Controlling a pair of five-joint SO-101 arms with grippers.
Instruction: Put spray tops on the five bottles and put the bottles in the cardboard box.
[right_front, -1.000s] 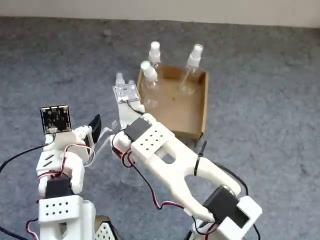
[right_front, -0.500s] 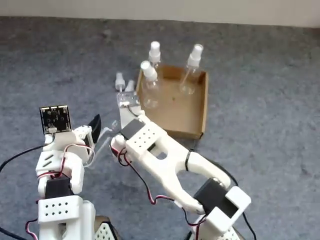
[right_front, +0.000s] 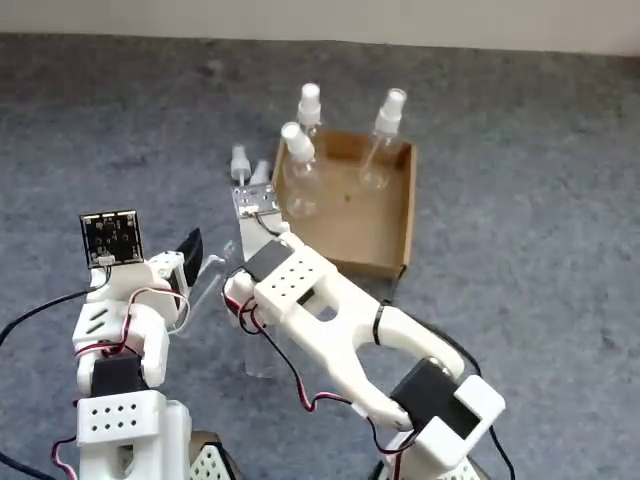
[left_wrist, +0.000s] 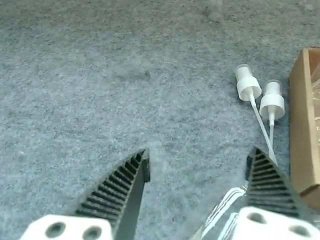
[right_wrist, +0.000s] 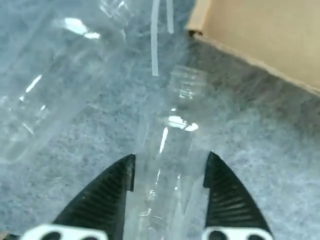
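Drawn nearer since a second ago, the right pincer is held apart astride a capless bottle lying on the tabletop left of the cardboard box, ready for clamping; the left pincer is likewise spread.

Left arm and right arm: white shells, perforated housings, black servos, red and black cables. Black tie rings right arm. Left gripper fingers: black, ribbed.

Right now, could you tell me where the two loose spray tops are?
In the high view, the spray tops lie together on the carpet, just left of the cardboard box's far-left corner.
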